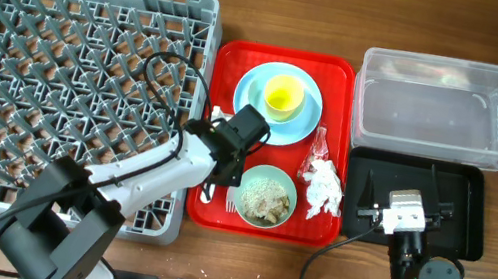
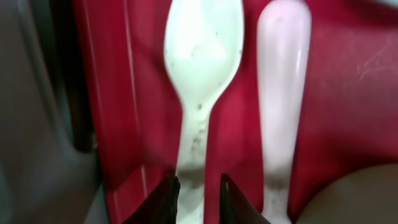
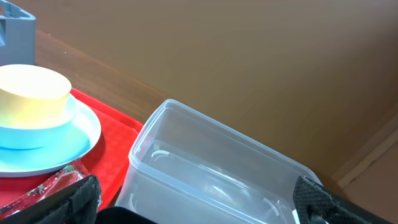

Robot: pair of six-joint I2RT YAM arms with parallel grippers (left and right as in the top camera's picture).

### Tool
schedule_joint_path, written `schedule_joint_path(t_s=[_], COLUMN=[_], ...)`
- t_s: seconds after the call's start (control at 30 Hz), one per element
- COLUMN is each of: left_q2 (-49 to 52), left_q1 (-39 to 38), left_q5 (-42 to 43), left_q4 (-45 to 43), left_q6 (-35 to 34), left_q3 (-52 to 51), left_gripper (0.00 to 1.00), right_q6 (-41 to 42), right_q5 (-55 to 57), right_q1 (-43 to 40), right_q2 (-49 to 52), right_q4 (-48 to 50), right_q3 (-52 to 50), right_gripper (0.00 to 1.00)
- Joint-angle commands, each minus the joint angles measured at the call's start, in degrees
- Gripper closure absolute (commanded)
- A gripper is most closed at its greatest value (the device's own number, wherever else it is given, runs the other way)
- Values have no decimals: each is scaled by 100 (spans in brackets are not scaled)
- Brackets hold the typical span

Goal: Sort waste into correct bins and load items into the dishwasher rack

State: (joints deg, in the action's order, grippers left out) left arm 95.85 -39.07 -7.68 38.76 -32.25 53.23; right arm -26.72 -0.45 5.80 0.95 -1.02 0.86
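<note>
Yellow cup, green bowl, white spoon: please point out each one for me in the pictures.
yellow cup (image 1: 284,95), overhead view, inside of the cup.
green bowl (image 1: 271,170), overhead view, far rim.
white spoon (image 2: 202,50), left wrist view, the scoop end.

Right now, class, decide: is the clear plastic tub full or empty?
Empty: the clear plastic tub shows only its bare translucent floor in the overhead and right wrist views.

Two claws showed, left claw (image 2: 199,190) and right claw (image 3: 196,196). At the left claw's tips lay two white cutlery pieces: one spoon (image 2: 202,62), one other handle (image 2: 283,81). Close by it: one red tray (image 1: 231,66), one blue plate (image 1: 250,104), one yellow cup (image 1: 284,95), one green bowl (image 1: 265,195), one napkin (image 1: 324,188), one wrapper (image 1: 317,146). Off its left side stood one rack (image 1: 75,90). Near the right claw sat two bins: one clear tub (image 1: 437,105), one black tray (image 1: 466,206).
</note>
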Motion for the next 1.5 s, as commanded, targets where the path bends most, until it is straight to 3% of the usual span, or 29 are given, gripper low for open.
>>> schedule_joint_path(t_s=[0.0,0.63,0.7,0.77,1.03,1.3,1.47], left_q2=[61,61,59,11,-1137,-2844,-2979], left_q1=[-4,-9,-9,-9,-2,398,1196], left_q5=[-140,-140,-138,-140,-151,-1211,-1274], left_q4=[-205,-1047,-1078,-1084,-918,46,1067], left_q6=[-22,-170,-168,-164,-101,-92,358], left_q3=[-208,-702,-699,-643,72,293,291], left_gripper=[78,86,96,96,96,96,96], right_q6=[-33,-31,-33,-31,-33,-31,-33], right_q5=[-96,-96,-96,-96,-96,-96,-96], right_q1=[2,2,2,2,2,2,2], right_q2=[-15,-15,-15,-15,-15,-15,-15], right_q4=[28,28,28,28,28,28,28], right_q3=[-11,-11,-11,-11,-11,-11,-11], right_gripper=[0,0,0,0,0,0,0])
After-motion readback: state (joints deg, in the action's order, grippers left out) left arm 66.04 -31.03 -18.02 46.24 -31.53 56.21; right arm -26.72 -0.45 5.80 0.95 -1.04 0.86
